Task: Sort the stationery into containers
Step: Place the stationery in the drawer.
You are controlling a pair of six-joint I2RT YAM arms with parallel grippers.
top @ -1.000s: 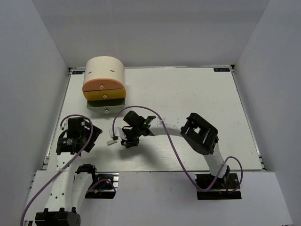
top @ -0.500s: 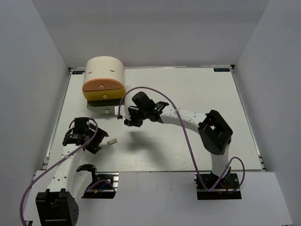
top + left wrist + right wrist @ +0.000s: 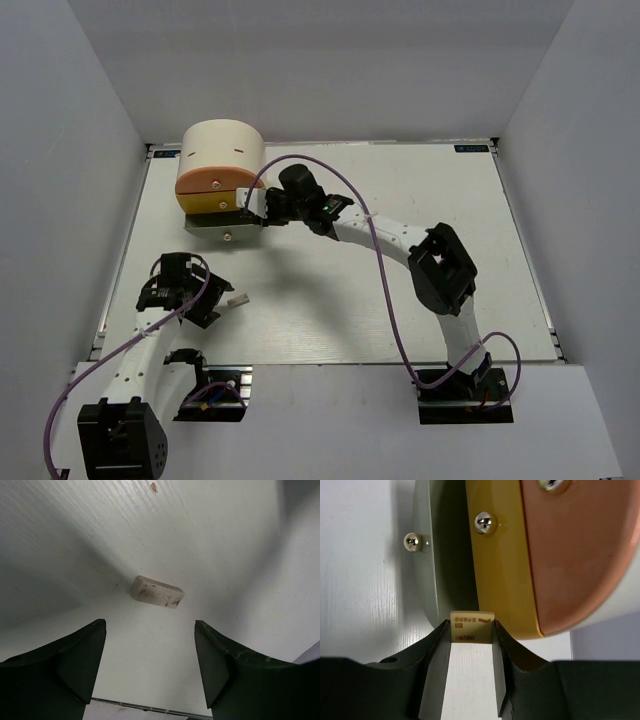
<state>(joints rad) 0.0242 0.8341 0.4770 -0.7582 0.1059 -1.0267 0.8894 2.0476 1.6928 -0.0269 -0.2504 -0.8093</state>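
Observation:
A tan block (image 3: 472, 626) printed with dark letters is clamped between the fingers of my right gripper (image 3: 472, 632). In the top view that gripper (image 3: 251, 213) hangs over the pulled-out grey bottom tray (image 3: 224, 230) of the cream drum (image 3: 222, 148), just below the yellow tray (image 3: 220, 203) and orange tray (image 3: 212, 182). A pale grey block (image 3: 157, 592) lies flat on the table a short way beyond my left gripper (image 3: 150, 625), which is open and empty. The top view shows this block (image 3: 238, 299) just right of the left gripper (image 3: 205, 303).
Small metal knobs (image 3: 411, 541) stick out of the tray fronts close to my right fingers. The white table (image 3: 400, 290) is walled in by grey panels at the left, right and back. The right arm's purple cable (image 3: 375, 260) loops over mid-table.
My right gripper carried the tan block from mid-table up and left to the drum's trays. The left gripper edged right toward the grey block, which stayed put.

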